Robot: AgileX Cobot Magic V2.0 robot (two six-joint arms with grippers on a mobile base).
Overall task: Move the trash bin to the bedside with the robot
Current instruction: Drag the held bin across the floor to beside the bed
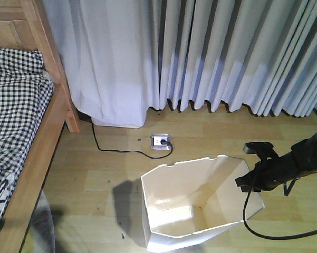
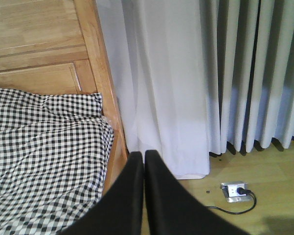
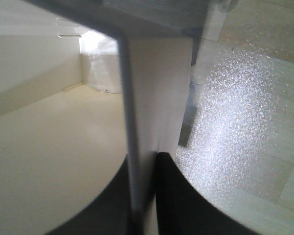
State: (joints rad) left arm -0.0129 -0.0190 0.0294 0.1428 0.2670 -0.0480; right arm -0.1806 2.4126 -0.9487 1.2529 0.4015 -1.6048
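- trash bin (image 1: 174, 192): standing on floor (image 1: 105, 168), apart from bed (image 1: 39, 142); move to bedside not yet done.
- right claw (image 3: 143, 196): clamped on bin's rim wall.
- left claw (image 2: 143, 164): fingers pressed together, holding nothing.

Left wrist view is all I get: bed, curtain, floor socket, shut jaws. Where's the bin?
Observer: The bin stands on the floor right of the bed, with a strip of bare floor between them.
Operator: Is anything holding it?
Observer: Yes. The right arm has its jaws closed on the bin's right rim wall; the right wrist view shows the wall pinched between them.
Operator: Where does the socket's cord go?
Observer: The cord runs left across the floor to the curtain beside the bedpost.
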